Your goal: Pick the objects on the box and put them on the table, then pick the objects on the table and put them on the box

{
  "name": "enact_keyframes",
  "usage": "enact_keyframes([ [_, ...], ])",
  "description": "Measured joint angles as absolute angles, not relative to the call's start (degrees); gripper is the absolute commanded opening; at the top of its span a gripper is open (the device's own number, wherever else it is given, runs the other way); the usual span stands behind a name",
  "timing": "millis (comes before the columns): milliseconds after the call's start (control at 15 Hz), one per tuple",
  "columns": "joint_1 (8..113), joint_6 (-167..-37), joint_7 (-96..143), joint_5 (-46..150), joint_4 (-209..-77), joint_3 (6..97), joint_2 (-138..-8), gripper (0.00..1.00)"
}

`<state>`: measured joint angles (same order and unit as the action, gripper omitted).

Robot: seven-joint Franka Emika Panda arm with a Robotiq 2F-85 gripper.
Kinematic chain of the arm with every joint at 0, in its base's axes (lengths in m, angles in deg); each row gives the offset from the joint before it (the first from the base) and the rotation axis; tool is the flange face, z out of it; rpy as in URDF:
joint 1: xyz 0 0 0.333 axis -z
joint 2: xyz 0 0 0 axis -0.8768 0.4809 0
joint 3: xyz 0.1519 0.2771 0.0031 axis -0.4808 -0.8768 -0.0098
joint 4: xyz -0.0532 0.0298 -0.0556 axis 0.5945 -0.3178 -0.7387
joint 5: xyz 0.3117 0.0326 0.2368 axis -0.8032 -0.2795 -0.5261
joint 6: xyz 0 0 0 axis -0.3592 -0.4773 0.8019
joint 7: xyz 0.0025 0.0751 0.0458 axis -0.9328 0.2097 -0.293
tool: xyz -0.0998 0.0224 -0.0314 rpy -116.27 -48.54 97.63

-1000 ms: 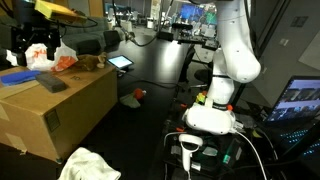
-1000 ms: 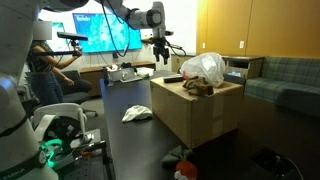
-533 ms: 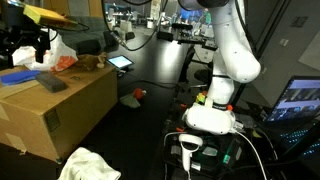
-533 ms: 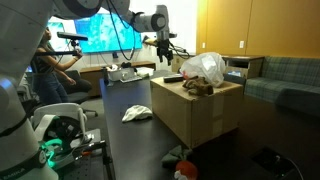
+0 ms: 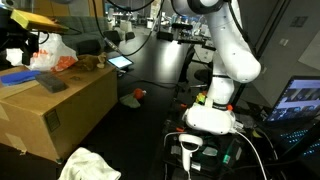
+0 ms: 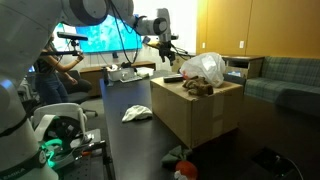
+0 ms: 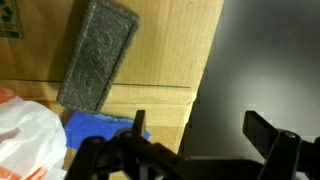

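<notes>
Currently: dark grey slab point(image 7: 97, 55) flat on the carton point(image 7: 170, 50), long axis slanting upper right to lower left in the wrist view, lower end near the blue flat pad point(image 7: 100, 128). The gripper point(image 7: 195, 120) hangs over the carton's edge, jaws wide and empty; it apparently sits farther across than a second ago.

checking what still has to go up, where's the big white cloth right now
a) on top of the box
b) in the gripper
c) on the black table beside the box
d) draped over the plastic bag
c, the white cloth lies crumpled on the black table, down beside the cardboard box rather than on its top.
</notes>
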<state>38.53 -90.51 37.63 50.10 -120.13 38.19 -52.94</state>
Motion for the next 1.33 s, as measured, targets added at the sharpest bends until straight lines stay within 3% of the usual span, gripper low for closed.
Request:
enact_keyframes([
  [1333,42.37,-90.34,37.25,49.96,-107.63,38.97,-40.77,1.0],
])
